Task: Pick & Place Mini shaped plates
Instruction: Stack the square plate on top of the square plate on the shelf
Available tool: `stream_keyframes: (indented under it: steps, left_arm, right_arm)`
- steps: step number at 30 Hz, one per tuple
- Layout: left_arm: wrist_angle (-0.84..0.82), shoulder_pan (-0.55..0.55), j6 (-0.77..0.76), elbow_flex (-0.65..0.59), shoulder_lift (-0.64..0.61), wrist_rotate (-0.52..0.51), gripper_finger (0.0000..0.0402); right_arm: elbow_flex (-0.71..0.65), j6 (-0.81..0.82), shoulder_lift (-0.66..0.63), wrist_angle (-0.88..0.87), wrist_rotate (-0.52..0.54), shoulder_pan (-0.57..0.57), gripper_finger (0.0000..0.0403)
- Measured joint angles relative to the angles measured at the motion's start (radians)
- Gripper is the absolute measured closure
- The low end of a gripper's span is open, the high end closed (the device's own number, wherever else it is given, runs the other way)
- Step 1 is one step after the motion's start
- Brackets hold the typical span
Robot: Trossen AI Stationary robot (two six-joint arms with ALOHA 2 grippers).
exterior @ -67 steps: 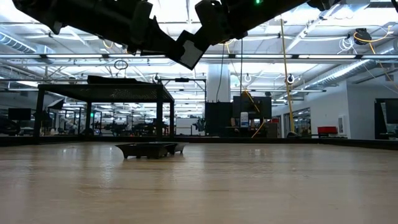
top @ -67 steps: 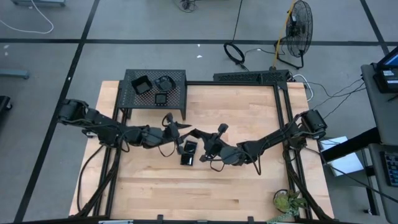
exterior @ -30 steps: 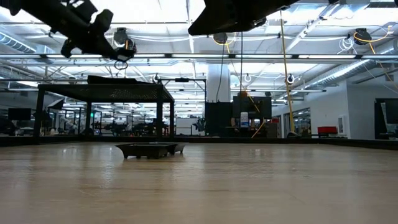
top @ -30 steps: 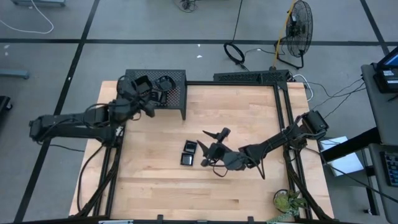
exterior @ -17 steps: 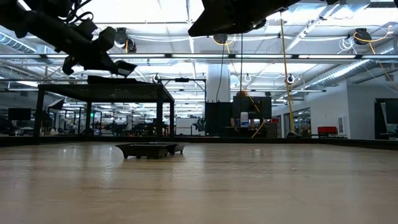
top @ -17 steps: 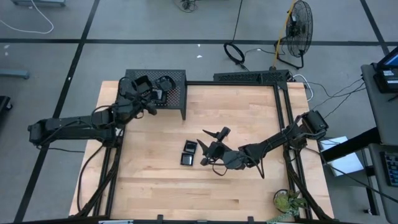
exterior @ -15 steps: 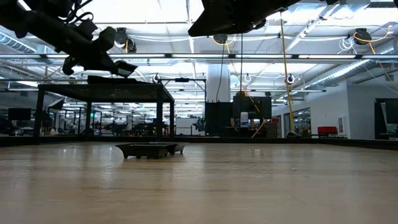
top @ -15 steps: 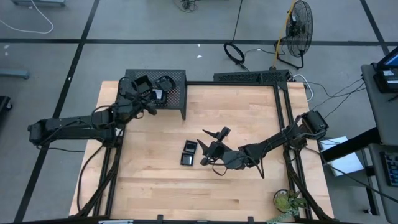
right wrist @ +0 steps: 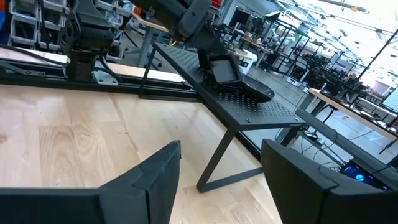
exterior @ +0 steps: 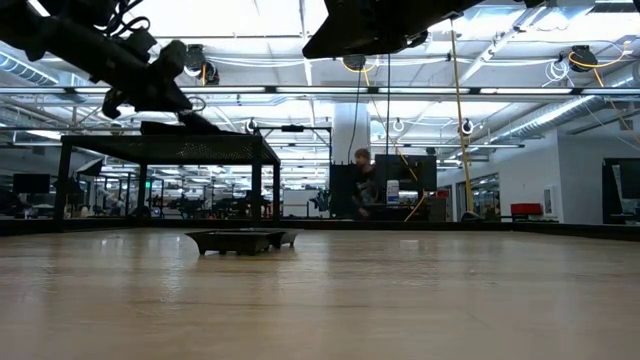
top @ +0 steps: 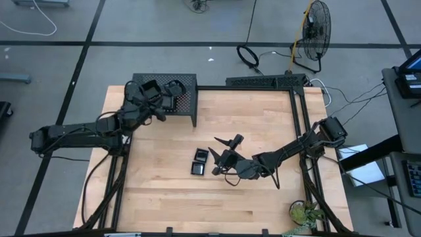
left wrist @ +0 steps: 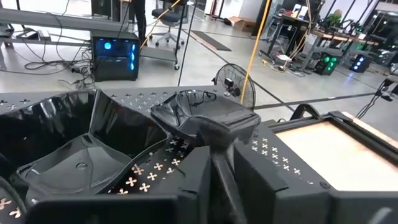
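The wooden table (top: 263, 118) carried a black mesh rack (top: 187, 84) at its far left corner. Over the rack's top the left gripper (top: 162, 105) reached in, its fingers (left wrist: 219, 132) pinching the rim of a small square plate (left wrist: 202, 112) that rested on another small plate beside a larger square plate (left wrist: 68, 146); how firmly they closed could not be told. The right gripper (top: 222, 146) hovered over the table's middle with its fingers (right wrist: 155, 168) partly open and empty, just right of two mini plates (top: 199, 162) lying together on the wood.
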Motion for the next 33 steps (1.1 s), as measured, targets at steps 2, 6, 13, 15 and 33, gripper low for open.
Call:
stream_keyframes:
  steps: [2,6,13,15,33]
  left_arm:
    - [0.010,0.000,0.002,0.000,0.000,0.000,0.0308]
    - [0.008,0.000,0.006,0.000,0.000,0.000,0.0265]
    - [0.015,-0.010,0.084,0.000,-0.009,0.113,0.0222]
    - [0.049,-0.028,0.127,0.000,-0.020,0.202,0.0221]
    - [0.342,-0.502,0.547,-0.108,-0.118,0.508,0.0269]
  right_arm:
    - [0.000,0.000,0.000,0.000,0.000,0.000,0.0193]
    - [0.000,0.000,0.000,0.000,0.000,0.000,0.0193]
    - [0.000,0.000,0.000,0.000,0.000,0.000,0.0193]
    - [0.000,0.000,0.000,0.000,-0.001,0.000,0.0193]
    - [0.052,0.518,0.044,-0.378,-0.529,-0.164,0.0193]
